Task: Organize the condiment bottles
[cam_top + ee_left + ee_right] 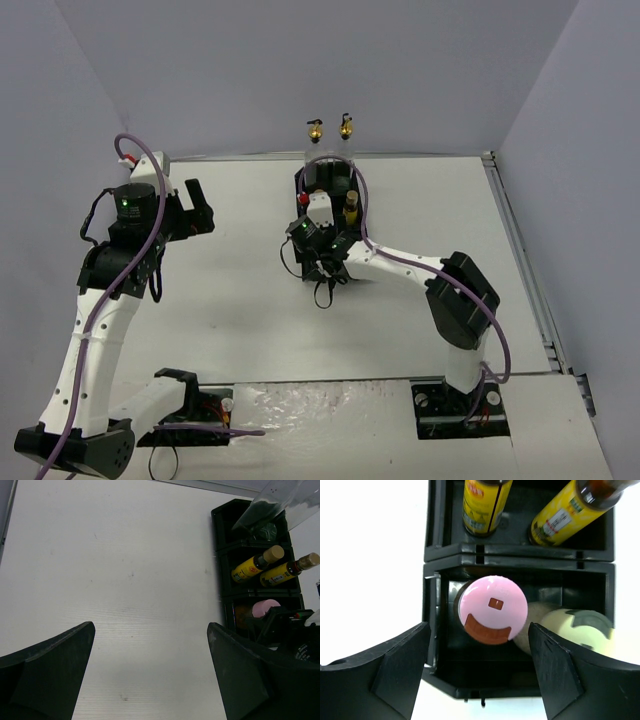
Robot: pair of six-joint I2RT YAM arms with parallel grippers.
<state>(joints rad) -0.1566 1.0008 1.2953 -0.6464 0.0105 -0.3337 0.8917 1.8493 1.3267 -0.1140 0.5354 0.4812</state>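
On my screen the pink-capped bottle (493,608) shows a plain pink top marked with a small brown square and a brown curved patch. The cream bottle (580,630) is a pale yellowish white. The tray (432,560) is black. I read yellow labels with red and black print on the amber bottles (482,502). The table (125,580) is white, the cables (420,264) purple.

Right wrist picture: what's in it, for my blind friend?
A pink-capped bottle stands in a black tray compartment, framed by the open right claw. A cream bottle is beside it; two yellow bottles occupy the next compartment.
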